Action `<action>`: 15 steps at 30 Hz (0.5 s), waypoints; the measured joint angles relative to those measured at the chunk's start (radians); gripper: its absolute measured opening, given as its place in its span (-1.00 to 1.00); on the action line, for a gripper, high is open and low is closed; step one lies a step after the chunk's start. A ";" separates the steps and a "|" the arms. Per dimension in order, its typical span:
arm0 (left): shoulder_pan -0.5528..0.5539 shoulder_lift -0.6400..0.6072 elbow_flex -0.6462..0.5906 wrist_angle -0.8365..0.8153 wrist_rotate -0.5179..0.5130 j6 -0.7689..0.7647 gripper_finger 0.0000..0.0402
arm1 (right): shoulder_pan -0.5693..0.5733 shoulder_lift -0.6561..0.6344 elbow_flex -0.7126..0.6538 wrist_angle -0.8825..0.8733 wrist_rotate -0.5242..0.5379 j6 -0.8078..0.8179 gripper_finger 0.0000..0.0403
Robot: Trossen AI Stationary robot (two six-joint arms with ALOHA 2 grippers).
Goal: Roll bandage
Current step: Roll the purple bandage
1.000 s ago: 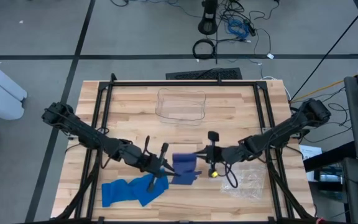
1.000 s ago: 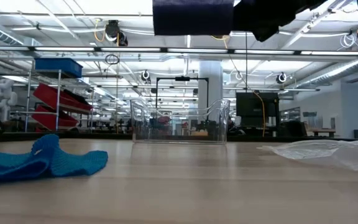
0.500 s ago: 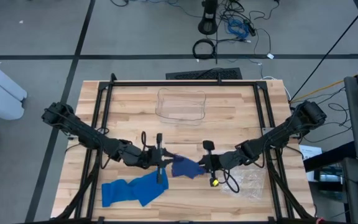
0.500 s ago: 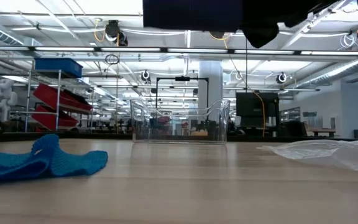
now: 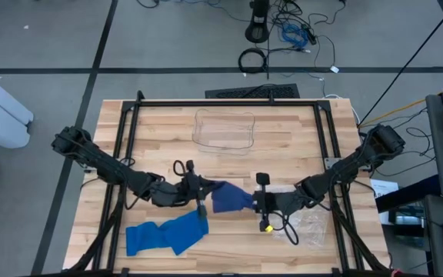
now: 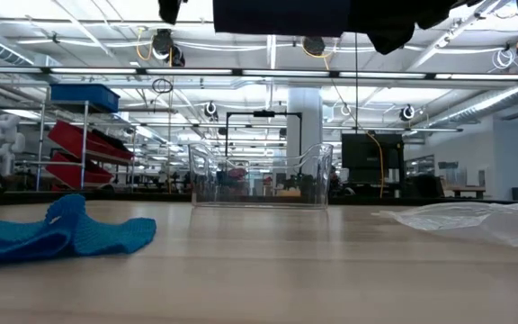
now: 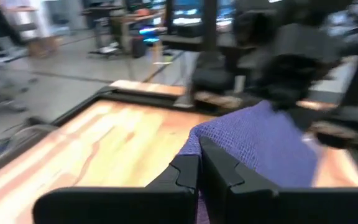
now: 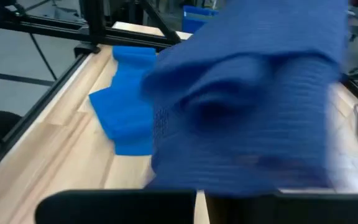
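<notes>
A dark blue-purple bandage is held as a wad (image 5: 228,198) in the air between my two grippers. A separate bright blue cloth lies crumpled on the table near the front left, and shows in the low view (image 6: 61,229). My left gripper (image 5: 204,191) is shut on the wad's left end, my right gripper (image 5: 254,201) on its right end. In the low view the wad (image 6: 281,13) is a dark shape at the top edge. My left gripper pinches the wad's left edge (image 7: 211,148) between its two shut fingers, coming level from the table's left. The wad is lifted clear of the table. My right gripper holds the wad's right end (image 8: 241,168), coming level from the table's right. The cloth hangs over the fingers and hides the place of contact.
A clear plastic container (image 5: 224,129) stands at the table's far middle. A crumpled clear plastic bag (image 5: 308,221) lies at the near right, beside my right arm. A black frame (image 5: 129,115) runs around the table.
My left gripper has gone toward the table's far edge and my right gripper toward the near edge, turning the held wad about between them. The wad has risen a little in the low view. The bright blue cloth on the table has stayed put.
</notes>
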State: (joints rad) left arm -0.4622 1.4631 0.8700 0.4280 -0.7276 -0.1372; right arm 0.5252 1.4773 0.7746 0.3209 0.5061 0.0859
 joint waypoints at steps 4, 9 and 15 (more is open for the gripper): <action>0.001 -0.005 0.000 -0.077 -0.060 -0.084 -0.94 | 0.006 0.000 0.000 -0.028 -0.004 0.031 -1.00; 0.026 -0.005 0.000 -0.139 0.024 -0.187 -0.93 | 0.007 0.000 0.000 -0.028 -0.010 0.072 -1.00; 0.037 -0.005 0.000 -0.116 0.054 -0.112 -0.92 | -0.002 0.000 0.000 -0.026 -0.091 0.112 -1.00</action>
State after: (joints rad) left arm -0.4255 1.4582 0.8696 0.3120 -0.6735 -0.2494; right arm 0.5236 1.4773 0.7746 0.2947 0.4152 0.1981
